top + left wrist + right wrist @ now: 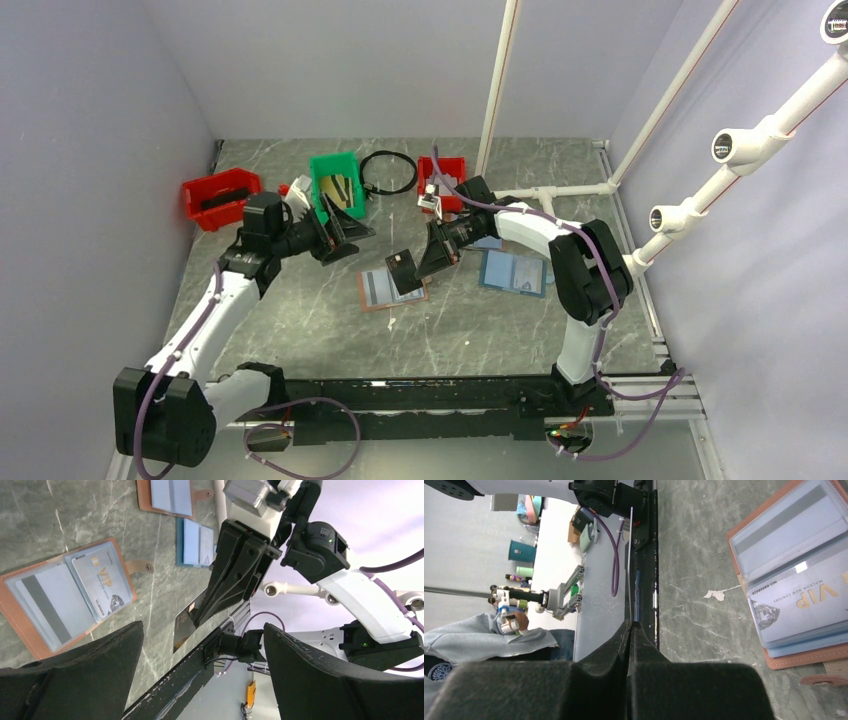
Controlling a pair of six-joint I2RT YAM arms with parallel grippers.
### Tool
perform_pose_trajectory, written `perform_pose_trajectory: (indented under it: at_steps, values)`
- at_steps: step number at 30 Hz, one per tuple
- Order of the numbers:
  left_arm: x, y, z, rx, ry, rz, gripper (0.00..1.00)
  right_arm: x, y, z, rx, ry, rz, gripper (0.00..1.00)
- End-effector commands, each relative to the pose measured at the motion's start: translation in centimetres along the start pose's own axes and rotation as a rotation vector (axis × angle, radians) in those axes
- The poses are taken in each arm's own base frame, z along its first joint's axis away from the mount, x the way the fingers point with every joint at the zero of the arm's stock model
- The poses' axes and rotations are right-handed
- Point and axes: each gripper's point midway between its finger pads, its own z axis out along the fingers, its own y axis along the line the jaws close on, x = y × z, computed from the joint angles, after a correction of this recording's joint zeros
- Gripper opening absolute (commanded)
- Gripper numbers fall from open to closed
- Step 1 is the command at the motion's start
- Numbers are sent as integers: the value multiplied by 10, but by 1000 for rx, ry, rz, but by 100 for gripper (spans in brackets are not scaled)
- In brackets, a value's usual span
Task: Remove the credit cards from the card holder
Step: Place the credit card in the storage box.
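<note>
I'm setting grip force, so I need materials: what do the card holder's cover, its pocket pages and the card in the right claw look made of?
Cover of the card holder: matte reddish-brown, probably leather or imitation. Its pocket pages: pale blue see-through soft plastic, glossy; cards show through. The card in the right claw: thin stiff plastic, dark, shiny; it juts out flat, pinched at one edge.

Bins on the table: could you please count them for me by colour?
Red bins: 2
Green bin: 1
Total: 3
</note>
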Motion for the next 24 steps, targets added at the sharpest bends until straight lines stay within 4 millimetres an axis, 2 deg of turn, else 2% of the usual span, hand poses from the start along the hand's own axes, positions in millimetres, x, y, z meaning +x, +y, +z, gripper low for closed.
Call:
perform_pose_trajectory:
  at_steps: [1,7,10,17,24]
  values:
    - [14,-7,6,67,48,18,94,-12,21,-4,-61,-23,-90,0]
    - [33,-6,24,88,97,22,92,-12,25,-5,-94,-28,-72,0]
    - [40,-8,32,127,102,20,87,-13,27,-7,-107,-34,-66,0]
    - [57,-13,50,183,161,15,64,-13,29,-10,-135,-43,-52,0]
    - [61,-20,54,222,198,23,37,-14,28,-12,-149,-46,-34,0]
